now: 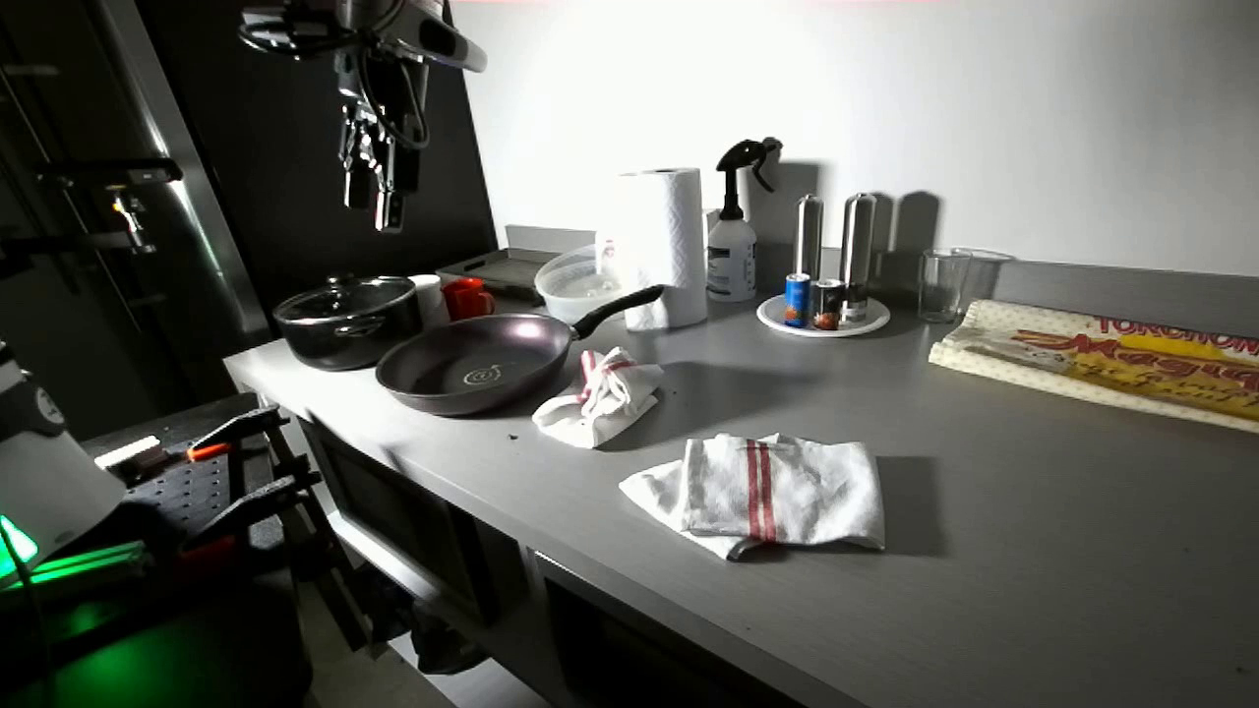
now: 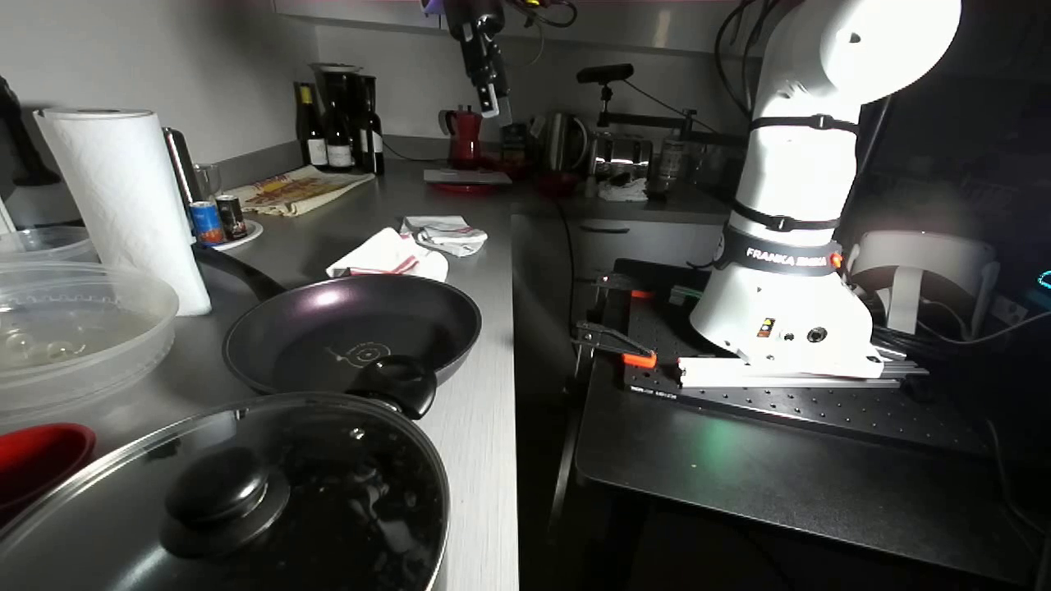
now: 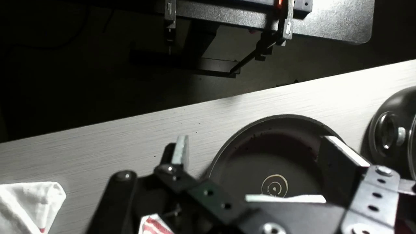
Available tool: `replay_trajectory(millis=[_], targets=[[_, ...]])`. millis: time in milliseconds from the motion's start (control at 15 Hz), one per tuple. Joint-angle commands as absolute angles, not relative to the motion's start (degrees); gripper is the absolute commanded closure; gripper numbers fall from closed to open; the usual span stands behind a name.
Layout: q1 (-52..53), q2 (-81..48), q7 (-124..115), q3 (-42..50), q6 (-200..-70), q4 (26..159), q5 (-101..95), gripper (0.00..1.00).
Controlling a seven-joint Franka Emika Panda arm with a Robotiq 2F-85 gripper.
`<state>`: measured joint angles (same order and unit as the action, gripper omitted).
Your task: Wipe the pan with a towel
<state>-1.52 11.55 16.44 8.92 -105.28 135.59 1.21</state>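
the pan (image 1: 477,366) sits on the counter (image 1: 1033,570), open side up, its black handle (image 1: 615,313) reaching toward two o'clock in an exterior view. a pale ring mark shows on its base, and the wrist view has a few small dark specks inside it, between eleven and one o'clock. just beside the pan, between its three and four o'clock, lies a crumpled towel (image 1: 600,401), white with red stripes — whether the two touch i cannot tell. a folded towel (image 1: 797,492), white with two red stripes, lies farther out at four o'clock, apart from the pan.

the gripper (image 3: 258,152) hangs in the air well above the counter, its jaws spread wide with nothing held. in the wrist view one jaw shows outside the pan's rim between nine and ten o'clock, the other across the rim between two and three.

in an exterior view a pot (image 1: 344,346) under a glass lid (image 1: 359,300) stands near the pan, between nine and ten o'clock of it. a red mug (image 1: 467,298) is at twelve, a clear plastic bowl (image 1: 570,290) and an upright paper towel roll (image 1: 674,251) at two. farther off, near three o'clock — a white plate (image 1: 773,319) carries two small cylinders (image 1: 797,301) and two tall metal ones.
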Motion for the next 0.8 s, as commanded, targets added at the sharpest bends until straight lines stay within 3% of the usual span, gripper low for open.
replay_trajectory(millis=[0,733], targets=[[-2.71,3.82,15.12,8.11,-106.11,128.77,1.36,0.00],[-5.04,-14.33,11.91,7.43,-119.43,113.13,-4.65,0.00]])
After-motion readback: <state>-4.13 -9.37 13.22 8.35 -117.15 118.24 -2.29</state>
